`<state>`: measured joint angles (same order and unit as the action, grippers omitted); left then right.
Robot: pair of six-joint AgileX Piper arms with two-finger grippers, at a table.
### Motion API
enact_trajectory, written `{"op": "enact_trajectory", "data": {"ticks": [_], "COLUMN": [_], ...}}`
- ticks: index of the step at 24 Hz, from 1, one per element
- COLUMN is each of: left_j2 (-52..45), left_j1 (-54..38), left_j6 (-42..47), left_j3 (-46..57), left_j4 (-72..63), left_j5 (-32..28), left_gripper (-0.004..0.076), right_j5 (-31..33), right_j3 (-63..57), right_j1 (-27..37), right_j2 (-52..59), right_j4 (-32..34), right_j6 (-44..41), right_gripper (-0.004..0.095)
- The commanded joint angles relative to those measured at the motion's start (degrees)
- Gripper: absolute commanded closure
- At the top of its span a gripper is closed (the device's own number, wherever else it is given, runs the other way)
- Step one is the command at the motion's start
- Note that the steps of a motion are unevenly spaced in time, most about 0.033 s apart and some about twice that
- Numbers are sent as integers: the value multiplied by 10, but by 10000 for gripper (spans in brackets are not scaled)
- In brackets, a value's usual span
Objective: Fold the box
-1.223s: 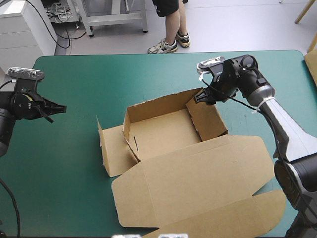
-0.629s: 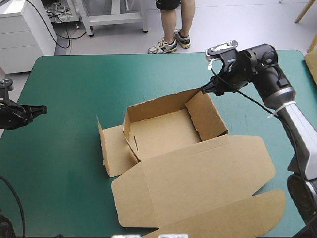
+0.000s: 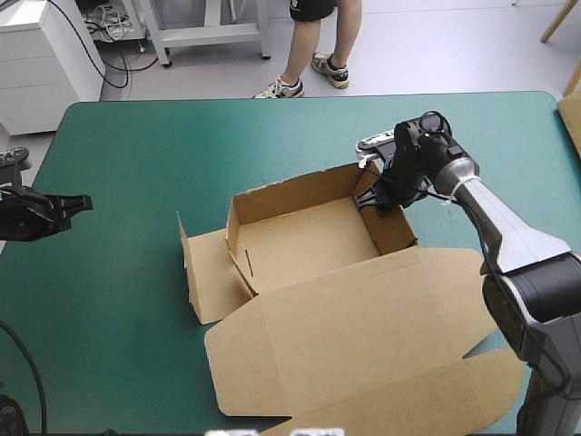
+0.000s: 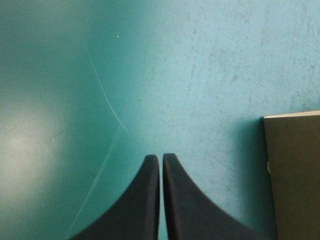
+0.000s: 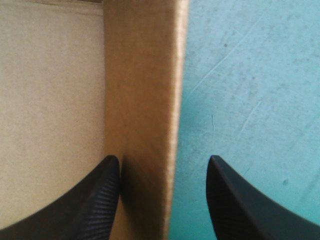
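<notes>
While the box (image 3: 318,309) sits in the middle of the teal-green cover (image 3: 136,154), half built, all the action is at its right wall (image 3: 392,222). The tray part has its far, left and right walls standing, and the big lid (image 3: 363,336) lies flat on the near side of the box, with a loose flap (image 3: 204,277) sprawled off the box's left side.

Look at the right gripper (image 3: 374,202): it's down at the far end of that right wall, claw released, black fingers spread wide. From the right wrist the gripper (image 5: 162,162) straddles the wall (image 5: 142,100), one finger (image 5: 100,195) inside over the tray floor (image 5: 50,100), the other (image 5: 235,200) outside over bare cover (image 5: 250,75). No squeeze on the board that I can see.

Over to the left gripper (image 3: 83,202): well apart from the box, out to its left, over open cover. Its wrist view shows the gripper (image 4: 161,157) clenched, fingers meeting in a point with nothing between them. A dark piece of board (image 4: 292,175) lies just beside it; whether that belongs to the box, I cannot tell.
</notes>
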<state>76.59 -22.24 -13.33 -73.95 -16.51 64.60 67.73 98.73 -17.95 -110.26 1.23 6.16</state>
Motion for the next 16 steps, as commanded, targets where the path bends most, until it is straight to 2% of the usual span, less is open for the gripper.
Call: {"op": "enact_trajectory", "data": {"ticks": [1,4,6,10,11,12,16], "left_j2": [-16,-16,-16,-16,-16,-16,-16], "left_j1": [0,0,0,0,0,0,0], "left_j6": [0,0,0,2,2,2,0], "left_j3": [-14,-14,-14,-14,-14,-14,-14], "left_j4": [-21,-21,-21,-23,-22,-22,-21], "left_j5": [-15,-16,-15,-8,-8,-8,6], "left_gripper": [717,717,717,717,717,717,717], "right_j5": [-7,-10,-9,-7,-7,-7,-7], "right_j3": [15,15,15,14,14,14,14], "right_j1": [1,1,1,1,1,1,1], "right_j2": [21,20,19,13,12,11,11], "right_j4": [-2,-4,-12,-24,-33,-39,-45], "right_j6": [21,21,23,37,37,35,24], "right_gripper": [425,428,480,769,891,929,929]}}
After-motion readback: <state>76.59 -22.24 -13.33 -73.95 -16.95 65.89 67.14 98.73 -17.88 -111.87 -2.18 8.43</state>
